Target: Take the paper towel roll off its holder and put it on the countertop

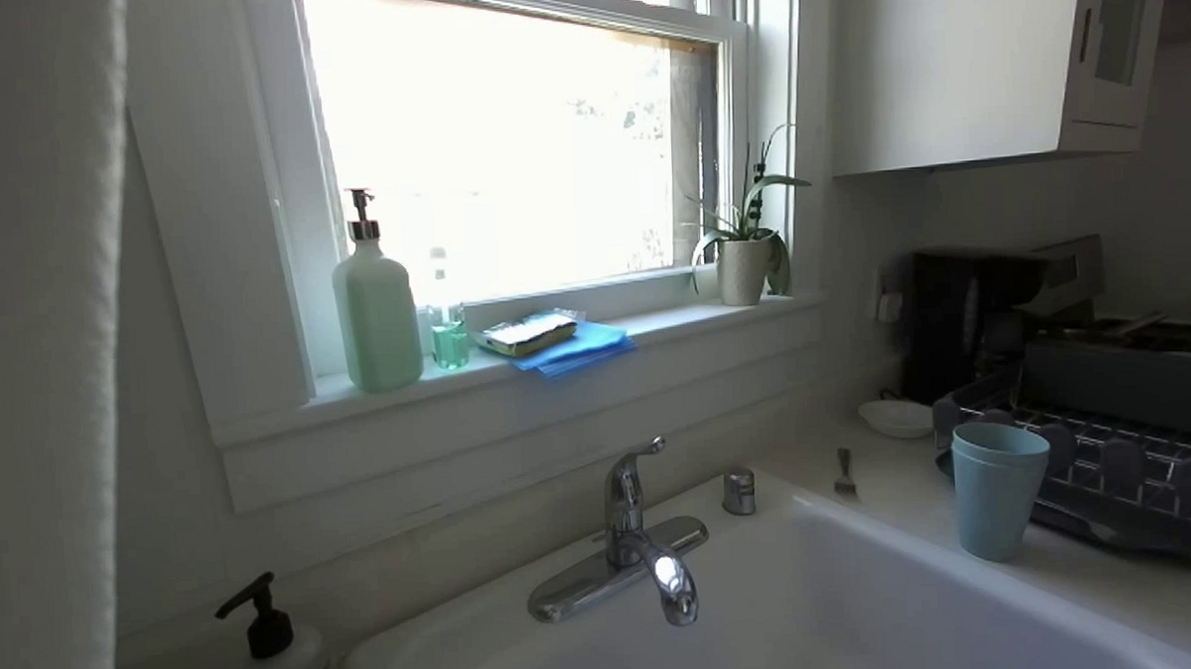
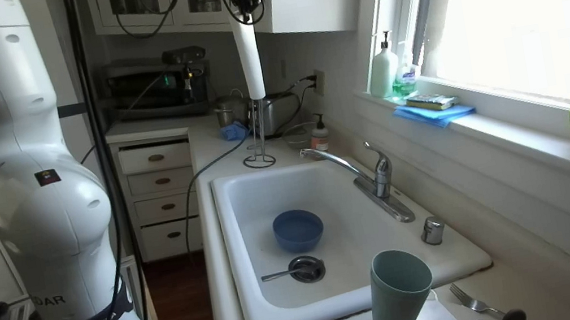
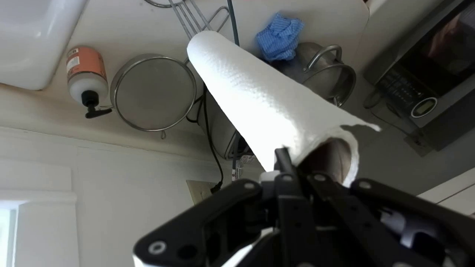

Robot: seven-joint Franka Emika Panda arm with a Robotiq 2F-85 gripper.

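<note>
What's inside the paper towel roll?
A brown cardboard core shows at the gripped end. Deeper in is covered; whether the wire holder reaches up inside can't be seen.

Harsh daylight, dim room

In both exterior views, the window (image 1: 509,139) is blown out, the wall (image 1: 170,498) around it shaded. The faucet (image 1: 626,531) glints. In the wrist view, glare bleaches the left of the paper roll (image 3: 256,100).

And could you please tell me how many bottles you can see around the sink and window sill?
3: a tall green pump bottle and a smaller clear bottle on the window sill, and an orange-and-white pump bottle beside the sink. Others may be hidden.
</note>
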